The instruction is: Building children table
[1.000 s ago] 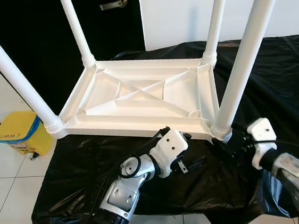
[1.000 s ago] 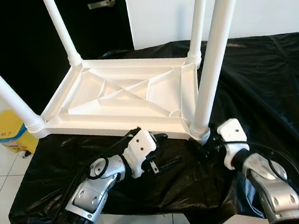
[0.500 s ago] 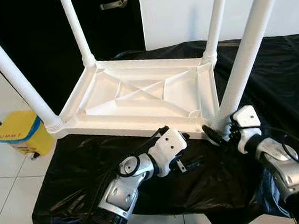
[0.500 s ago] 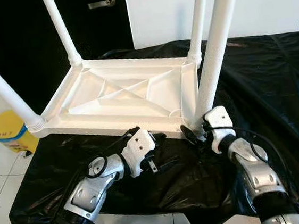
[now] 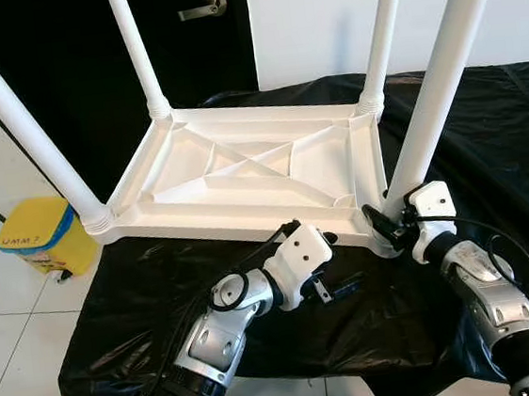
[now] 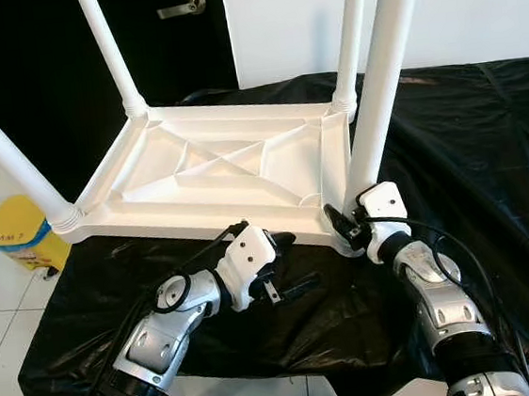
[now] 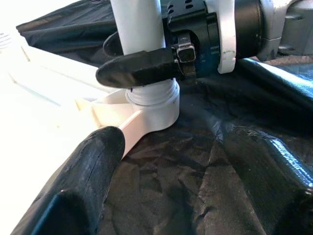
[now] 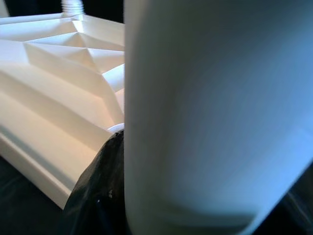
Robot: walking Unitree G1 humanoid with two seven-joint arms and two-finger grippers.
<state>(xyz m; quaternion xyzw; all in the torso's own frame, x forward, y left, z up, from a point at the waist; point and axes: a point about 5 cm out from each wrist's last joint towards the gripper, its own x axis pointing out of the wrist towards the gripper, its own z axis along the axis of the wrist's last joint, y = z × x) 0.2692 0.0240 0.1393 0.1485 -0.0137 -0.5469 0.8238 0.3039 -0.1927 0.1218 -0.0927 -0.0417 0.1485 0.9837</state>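
A white children table (image 5: 252, 171) is lying upside down across the middle of the head views, its ribbed underside facing up and its four legs rising out of the top of the frame. It is resting on a black plastic sheet (image 5: 484, 128) that is covering the surface beneath it. A yellow bin (image 5: 40, 239) is sitting at the left edge, and a dark door with a metal door handle (image 5: 204, 5) is filling the upper left.

At lower right of the head views, the right tool (image 5: 387, 224) is reaching to the base of the near right leg (image 5: 434, 95), its black fingers (image 5: 377, 220) wrapping the leg just above the threaded collar. The left wrist view is making this plainer: one black finger (image 7: 137, 68) is crossing the front of the leg right above the collar (image 7: 152, 104), with a second dark tip behind, so the tool is closing on the leg. The right wrist view is showing the leg (image 8: 215, 112) as a blurred white column pressed close, with the table's ribs to one side.

The left tool (image 6: 286, 267) is hovering low at centre, just in front of the table's near edge, holding nothing; in its own view the two fingers are standing wide apart.
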